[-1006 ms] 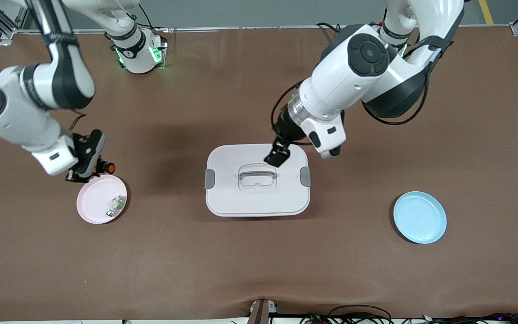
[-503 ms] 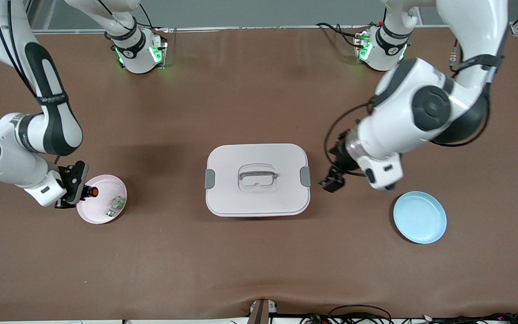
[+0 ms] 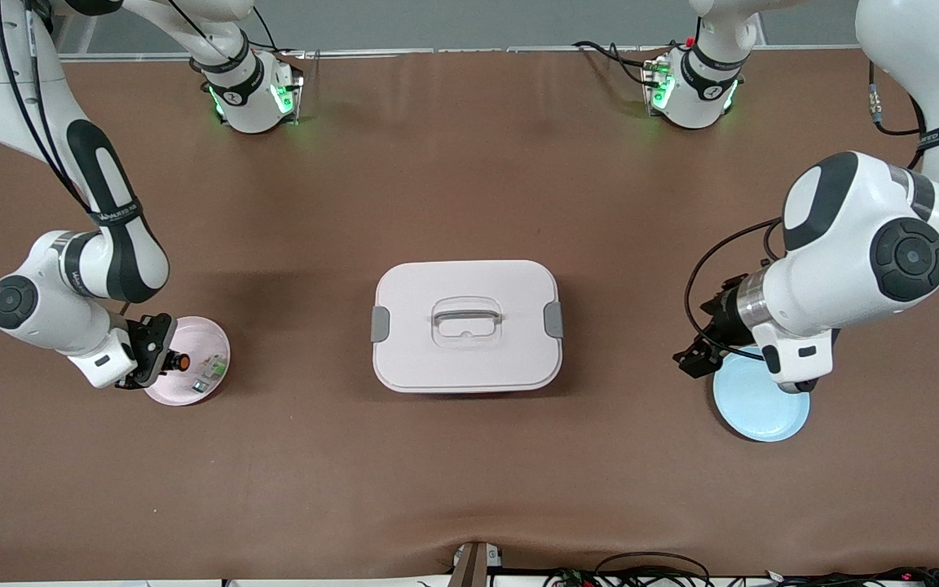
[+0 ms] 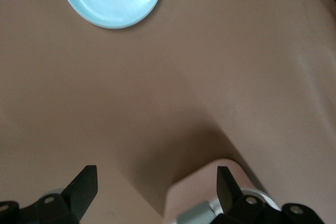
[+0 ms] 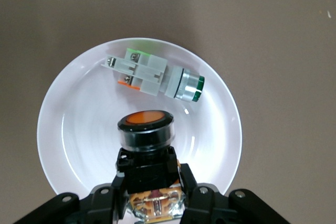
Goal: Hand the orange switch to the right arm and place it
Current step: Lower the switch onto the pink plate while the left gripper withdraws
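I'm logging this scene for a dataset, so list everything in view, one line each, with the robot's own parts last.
orange switch: one, orange cap on a black body, held over the pink plate.
white-and-green component: one, lying in the pink plate.
pink plate: one, at the right arm's end of the table.
blue plate: one, empty, at the left arm's end.
lidded box: one, white with grey latches, mid-table.
table: one, brown.
right claw: shut on the orange switch.
left claw: open, empty, over the table at the blue plate's edge.
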Motion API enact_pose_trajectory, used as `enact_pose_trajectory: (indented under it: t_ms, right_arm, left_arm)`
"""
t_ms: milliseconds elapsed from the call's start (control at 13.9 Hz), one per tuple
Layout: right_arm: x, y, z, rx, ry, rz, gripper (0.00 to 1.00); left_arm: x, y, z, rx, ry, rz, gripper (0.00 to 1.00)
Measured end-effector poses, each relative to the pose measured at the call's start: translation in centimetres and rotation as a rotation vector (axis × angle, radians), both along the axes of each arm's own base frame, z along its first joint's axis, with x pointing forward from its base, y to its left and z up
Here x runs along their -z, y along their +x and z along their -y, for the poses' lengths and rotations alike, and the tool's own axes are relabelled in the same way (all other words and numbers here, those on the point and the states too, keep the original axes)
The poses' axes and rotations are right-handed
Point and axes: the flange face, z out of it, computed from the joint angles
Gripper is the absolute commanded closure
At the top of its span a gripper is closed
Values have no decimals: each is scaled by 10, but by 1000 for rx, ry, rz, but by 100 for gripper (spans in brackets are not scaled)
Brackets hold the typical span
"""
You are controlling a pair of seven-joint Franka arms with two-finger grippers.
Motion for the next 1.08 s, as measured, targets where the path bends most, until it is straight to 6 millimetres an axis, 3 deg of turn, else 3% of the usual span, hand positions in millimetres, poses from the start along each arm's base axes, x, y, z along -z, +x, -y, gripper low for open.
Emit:
enact_pose_trajectory:
  t_ms: [431, 862, 1006, 1078]
  right_arm:
    - [18, -5, 3, 56, -63, 20, 100]
    - [40, -8, 2, 43, -68, 24, 100]
    - [42, -8, 1, 42, -68, 21, 100]
    - [43, -9, 1, 41, -68, 19, 88]
  left_arm:
    - [-3, 5, -73, 257, 78, 4, 0]
    - [-34, -19, -150, 503, 126, 14, 0]
    - [-43, -30, -162, 565, 145, 9, 0]
    - [-47, -36, -165, 593, 149, 7, 0]
